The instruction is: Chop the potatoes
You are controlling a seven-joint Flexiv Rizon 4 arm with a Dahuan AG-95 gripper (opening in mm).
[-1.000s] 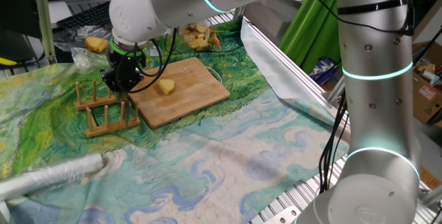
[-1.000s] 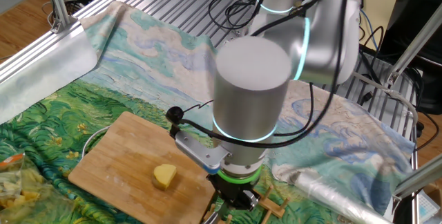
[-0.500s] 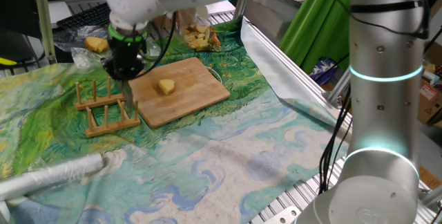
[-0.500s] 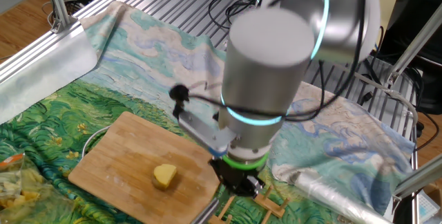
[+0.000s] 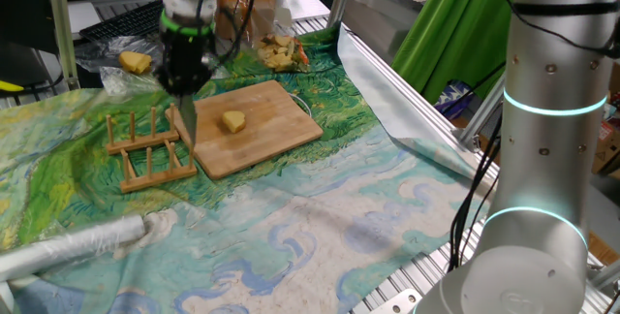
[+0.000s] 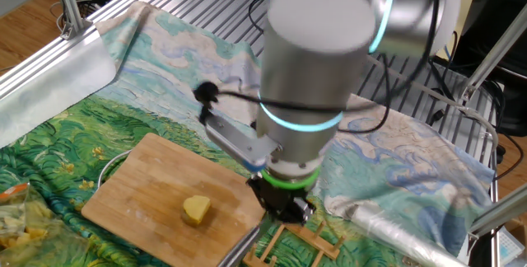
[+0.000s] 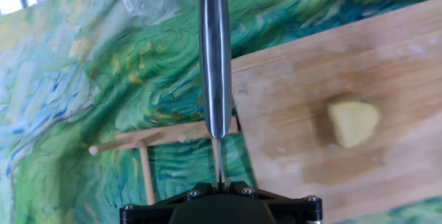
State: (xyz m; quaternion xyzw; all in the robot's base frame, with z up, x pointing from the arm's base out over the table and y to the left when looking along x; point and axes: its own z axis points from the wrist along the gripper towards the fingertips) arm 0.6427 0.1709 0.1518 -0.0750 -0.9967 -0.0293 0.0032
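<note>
One pale-yellow lump of potato [image 5: 232,120] [image 6: 196,210] [image 7: 352,122] lies on the wooden board [image 5: 266,135] [image 6: 140,193] [image 7: 387,58]. My gripper [image 5: 183,79] [image 6: 281,207] [image 7: 219,182] is shut on a knife. The knife's blade [image 5: 186,126] [image 7: 215,51] points down, just left of the board's edge and above the wooden rack [image 5: 145,154] [image 7: 145,141]. In the hand view the handle runs straight ahead, with the potato to its right and apart from it.
A wooden peg rack [image 6: 298,242] stands beside the board. A bag of vegetable scraps [image 5: 278,52] and a yellow piece [image 5: 135,62] lie at the back. A foil roll [image 5: 68,248] lies front left. A metal rail [image 5: 407,101] borders the cloth.
The arm has risen and shifted from the rack towards the board, carrying the knife up with it. The potato has not moved.
</note>
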